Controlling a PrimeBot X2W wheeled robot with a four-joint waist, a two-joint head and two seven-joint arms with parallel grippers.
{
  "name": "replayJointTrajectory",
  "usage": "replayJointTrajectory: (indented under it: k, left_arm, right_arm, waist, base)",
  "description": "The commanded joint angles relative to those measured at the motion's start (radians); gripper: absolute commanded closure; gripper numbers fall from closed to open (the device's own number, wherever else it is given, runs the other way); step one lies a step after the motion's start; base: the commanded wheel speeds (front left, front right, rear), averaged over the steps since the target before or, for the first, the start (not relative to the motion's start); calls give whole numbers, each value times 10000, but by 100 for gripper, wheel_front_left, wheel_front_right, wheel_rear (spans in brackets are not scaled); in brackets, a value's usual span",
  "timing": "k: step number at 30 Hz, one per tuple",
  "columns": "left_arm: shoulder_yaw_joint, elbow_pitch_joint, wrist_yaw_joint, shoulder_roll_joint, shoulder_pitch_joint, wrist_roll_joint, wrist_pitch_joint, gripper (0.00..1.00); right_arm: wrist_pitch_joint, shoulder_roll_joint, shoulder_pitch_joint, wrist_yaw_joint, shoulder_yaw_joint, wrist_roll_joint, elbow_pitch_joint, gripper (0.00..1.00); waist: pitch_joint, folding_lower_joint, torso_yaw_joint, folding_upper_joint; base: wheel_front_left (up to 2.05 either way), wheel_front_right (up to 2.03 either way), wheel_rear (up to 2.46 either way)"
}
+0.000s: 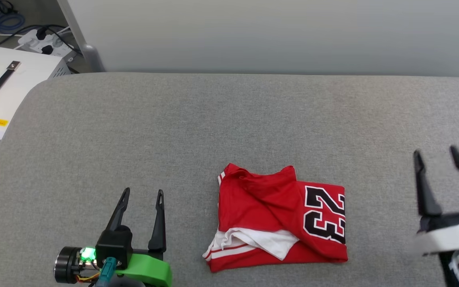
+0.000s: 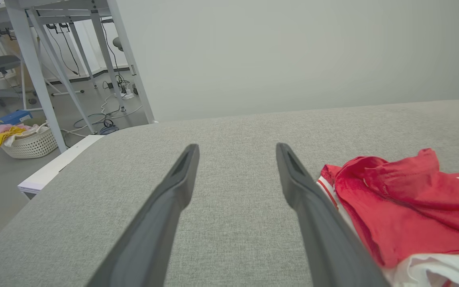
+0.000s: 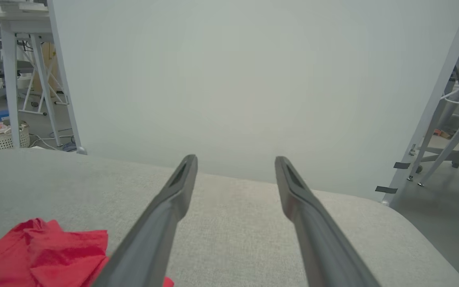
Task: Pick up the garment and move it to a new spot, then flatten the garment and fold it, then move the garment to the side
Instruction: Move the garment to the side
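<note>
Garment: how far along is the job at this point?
The garment lies as a rough, folded-over bundle on the grey surface, a white sleeve sticking out: folding may be done, loosely, though I cannot be sure. Nothing is in hand: left gripper and right gripper stand open, either side, clear of it. It sits centrally, so moving it aside looks left.

The left end effector (image 1: 143,191) and right end effector (image 1: 434,151) both point forward, jaws spread wide, holding nothing.

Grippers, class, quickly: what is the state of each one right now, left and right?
Left gripper: open, holding nothing, apart from the garment.
Right gripper: open, holding nothing.
</note>
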Motion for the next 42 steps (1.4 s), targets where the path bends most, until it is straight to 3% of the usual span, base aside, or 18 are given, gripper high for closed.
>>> replayJointTrajectory:
  k: [1, 7, 12, 21, 28, 42]
  left_arm:
    - [-9, 29, -46, 41, -23, 25, -57, 0]
    - [-60, 58, -85, 28, -190, 12, -57, 0]
    - [-78, 51, -106, 19, -339, 3, -57, 0]
    - [-183, 55, -149, -39, -620, -11, -57, 0]
    - [-317, 76, -162, -131, -955, -39, -57, 0]
    - [-448, 74, -174, -221, -1351, -35, -57, 0]
  right_arm:
    - [79, -201, -418, -7, -74, 403, -97, 0]
    - [1622, -1827, -1627, -7, 14, 2369, -219, 0]
    - [3655, -3087, -2211, -7, 571, 4040, -249, 0]
    - [7560, -4492, -2144, -7, 2171, 7047, -267, 0]
    - [9779, -4517, -1612, -7, 3210, 8381, 223, 0]
    - [9465, -3452, -2042, -7, 4584, 8597, 1927, 0]
  waist:
    - [52, 0, 57, 0]
    - [246, 0, 259, 0]
    - [491, 0, 431, 0]
    - [955, 0, 725, 0]
    - [1525, 0, 1020, 0]
    - [2215, 0, 1472, 0]
  base:
    - [0, 0, 0]
    - [0, 0, 0]
    - [0, 0, 0]
    - [0, 0, 0]
    - [0, 0, 0]
    - [0, 0, 0]
